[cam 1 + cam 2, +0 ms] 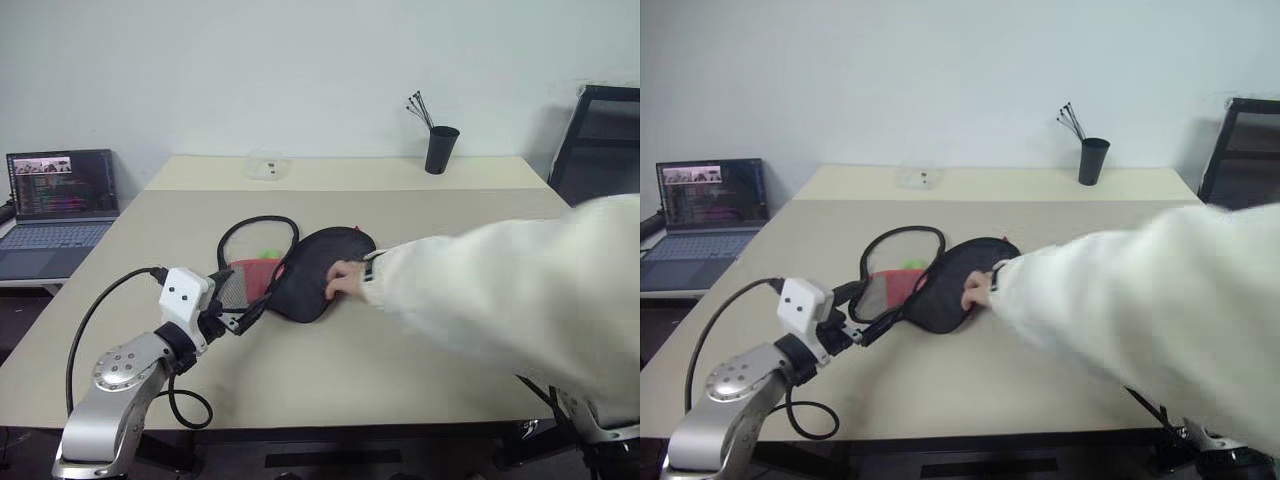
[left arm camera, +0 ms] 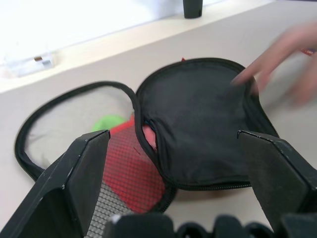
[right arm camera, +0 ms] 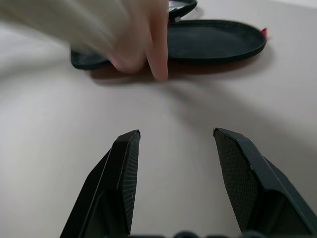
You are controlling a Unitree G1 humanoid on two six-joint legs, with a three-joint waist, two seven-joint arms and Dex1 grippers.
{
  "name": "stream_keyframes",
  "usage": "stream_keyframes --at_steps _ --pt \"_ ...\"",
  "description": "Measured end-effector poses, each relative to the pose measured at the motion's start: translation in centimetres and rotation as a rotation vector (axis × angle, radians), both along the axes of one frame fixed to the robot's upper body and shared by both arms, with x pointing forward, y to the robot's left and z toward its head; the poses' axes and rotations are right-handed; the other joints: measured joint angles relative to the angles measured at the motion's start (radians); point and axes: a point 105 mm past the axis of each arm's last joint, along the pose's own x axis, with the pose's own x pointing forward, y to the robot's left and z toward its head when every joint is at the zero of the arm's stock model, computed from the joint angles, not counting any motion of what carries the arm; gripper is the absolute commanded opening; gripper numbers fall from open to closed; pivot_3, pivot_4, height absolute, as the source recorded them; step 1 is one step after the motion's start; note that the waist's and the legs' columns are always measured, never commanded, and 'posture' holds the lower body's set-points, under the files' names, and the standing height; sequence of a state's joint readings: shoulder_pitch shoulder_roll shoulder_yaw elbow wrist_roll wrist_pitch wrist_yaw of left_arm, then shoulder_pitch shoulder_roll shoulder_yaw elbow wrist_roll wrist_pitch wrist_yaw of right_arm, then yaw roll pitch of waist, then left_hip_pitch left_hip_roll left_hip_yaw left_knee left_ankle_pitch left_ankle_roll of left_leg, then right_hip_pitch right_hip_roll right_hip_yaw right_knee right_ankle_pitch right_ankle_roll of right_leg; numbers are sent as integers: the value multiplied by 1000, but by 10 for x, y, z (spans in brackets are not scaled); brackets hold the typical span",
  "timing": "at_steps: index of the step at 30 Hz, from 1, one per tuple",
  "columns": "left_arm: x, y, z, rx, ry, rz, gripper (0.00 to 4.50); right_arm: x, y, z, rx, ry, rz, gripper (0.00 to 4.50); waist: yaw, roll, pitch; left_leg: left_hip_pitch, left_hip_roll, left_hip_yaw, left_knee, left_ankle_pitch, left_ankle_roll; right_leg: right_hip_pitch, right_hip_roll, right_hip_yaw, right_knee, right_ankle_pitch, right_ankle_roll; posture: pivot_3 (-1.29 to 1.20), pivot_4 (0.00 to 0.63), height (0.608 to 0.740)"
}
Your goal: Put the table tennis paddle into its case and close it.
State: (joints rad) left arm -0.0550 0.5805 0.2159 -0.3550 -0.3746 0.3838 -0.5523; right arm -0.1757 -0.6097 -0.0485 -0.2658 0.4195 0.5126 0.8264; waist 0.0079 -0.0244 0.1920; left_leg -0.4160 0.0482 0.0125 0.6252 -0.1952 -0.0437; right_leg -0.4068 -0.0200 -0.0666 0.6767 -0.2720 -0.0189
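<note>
Black case [image 1: 315,275] lies unzipped on the table [image 1: 420,340] — person's hand [image 1: 345,280] touching it, both grippers [image 2: 173,144] [image 3: 176,134] spread, empty.

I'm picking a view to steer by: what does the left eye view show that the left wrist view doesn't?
The left eye view adds the laptop, the person's white sleeve and the whole table. The left wrist view adds a close look between the open left claw fingers at the red mesh pocket and lime-green tag. Both show the open case, the person's hand on it, and the black cup.
</note>
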Motion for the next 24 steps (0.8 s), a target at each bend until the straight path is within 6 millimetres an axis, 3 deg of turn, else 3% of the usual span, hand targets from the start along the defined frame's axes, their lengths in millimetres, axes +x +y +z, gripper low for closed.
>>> stream_keyframes --at_steps 6,12,16,24 --pt "4 -1 -8 -5 1 0 4500 1 -6 0 -24 20 -20 2586 1 0 0 0 0 -1 1 0 0 0 0 -1 1 0 0 0 150 740" --pt "16 -7 -5 -21 -10 -54 4500 -5 -4 22 -8 -23 -20 2586 3 -1 0 -1 0 0 1 0 0 0 0 -1 0 0 0 0 150 740" --pt "20 -6 -3 -22 -20 -64 4500 -9 -4 20 1 -8 -34 2586 2 -1 0 -1 0 0 1 0 0 0 0 0 0 0 1 0 150 740" --pt "21 17 1 5 -40 -3 4500 -5 17 23 61 -28 15 2586 -2 -2 0 0 0 -1 1 0 0 0 1 -1 1 0 0 0 150 740"
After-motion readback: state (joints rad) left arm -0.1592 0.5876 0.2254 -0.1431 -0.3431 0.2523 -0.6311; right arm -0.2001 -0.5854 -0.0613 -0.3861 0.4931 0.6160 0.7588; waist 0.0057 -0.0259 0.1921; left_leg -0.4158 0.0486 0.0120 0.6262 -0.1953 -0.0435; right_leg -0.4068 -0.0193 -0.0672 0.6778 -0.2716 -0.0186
